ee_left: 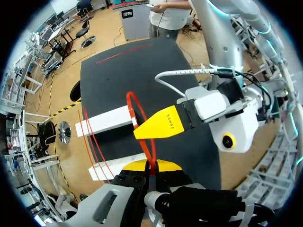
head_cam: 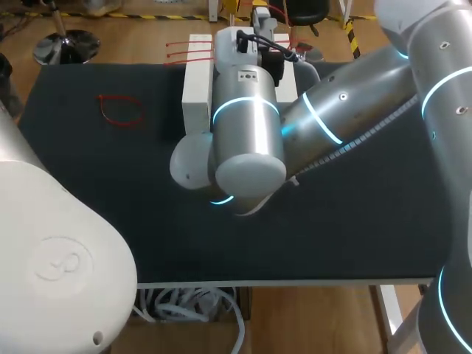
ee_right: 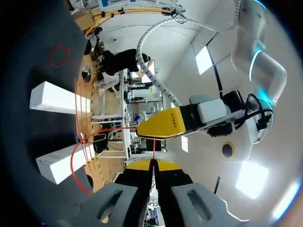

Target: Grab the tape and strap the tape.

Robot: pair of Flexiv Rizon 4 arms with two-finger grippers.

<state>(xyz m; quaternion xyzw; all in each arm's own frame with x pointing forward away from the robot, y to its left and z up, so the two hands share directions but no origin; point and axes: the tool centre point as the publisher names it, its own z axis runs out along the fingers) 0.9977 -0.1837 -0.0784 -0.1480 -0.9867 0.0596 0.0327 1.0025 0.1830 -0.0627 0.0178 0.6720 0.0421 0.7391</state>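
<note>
Seen from above, the right arm [head_cam: 247, 122] comes in from the right and reaches across the black table [head_cam: 110, 199] to two white rectangular blocks [head_cam: 198, 81] at the far edge. Its silver body hides what happens at its tip. The left arm [head_cam: 51, 251] fills the near corner. A spare red loop [head_cam: 122, 110] lies well apart from the blocks.

From the left wrist, the left gripper [ee_left: 151, 165] has its yellow tips pressed together, pinching one end of a thin red plastic tape [ee_left: 134, 94]. The tape rises ahead of the fingers and curls into a loop over the gap between the two blocks. The right gripper [ee_left: 147, 130] sits just ahead, with one yellow finger lying across the loop. More loose red strips [ee_left: 92, 137] rest across the blocks, probably waiting as supply.

From the right wrist, the right gripper's tips are likewise closed, with a straight run of tape pinched between them. The left gripper is close ahead, and the loop bulges out to one side. Each arm seems to hold one end so that the tail can be drawn through and the loop pulled tight.
</note>
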